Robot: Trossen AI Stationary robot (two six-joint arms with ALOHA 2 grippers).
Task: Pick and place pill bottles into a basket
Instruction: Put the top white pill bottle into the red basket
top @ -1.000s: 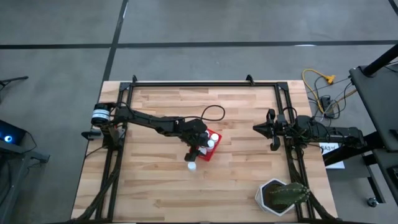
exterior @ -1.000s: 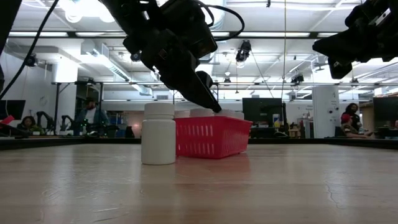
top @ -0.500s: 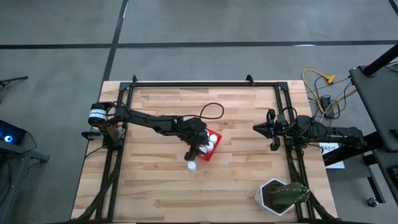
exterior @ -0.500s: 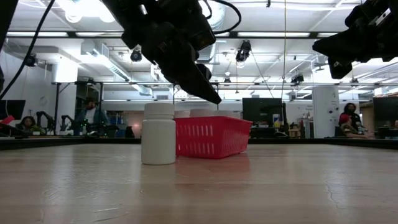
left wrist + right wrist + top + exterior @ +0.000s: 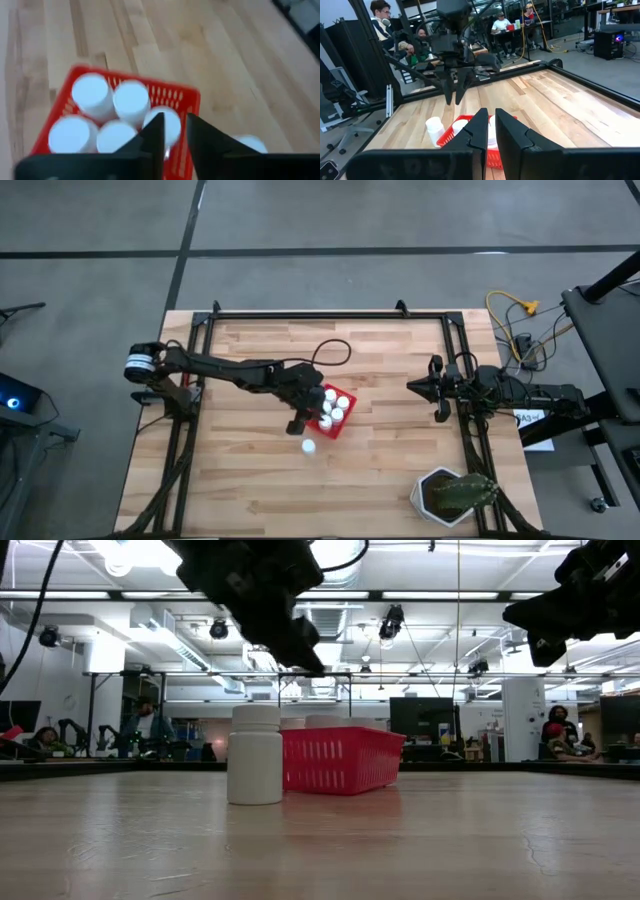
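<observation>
Item 1: basket (image 5: 331, 412), red, low-sided, near mid-table. Contents: 5 pill bottles (image 5: 131, 101), white caps up, packed close; 1 place looks unfilled.

Item 2: last bottle (image 5: 309, 446), upright on the table (image 5: 250, 490), just beside the basket on its near side; in the low view it stands at the basket's left end (image 5: 255, 755), whether touching it or not cannot be told.

Item 3: left gripper (image 5: 297, 423), raised above the basket's edge, holding nothing; fingers (image 5: 150, 136) drawn nearly together with a narrow slit between them.

Item 4: right gripper (image 5: 413, 387), parked well apart at the table's right side, fingers together, empty.

Item 5: potted plant (image 5: 452, 494), near right corner, no part in the job.

Step in hand, by judgement: 5 of 6 placed, the arm free above the basket. Next move calls for parting the left fingers, shifting over the lone bottle, descending around its cap, gripping, then lifting it clear of the basket wall into the free place.
</observation>
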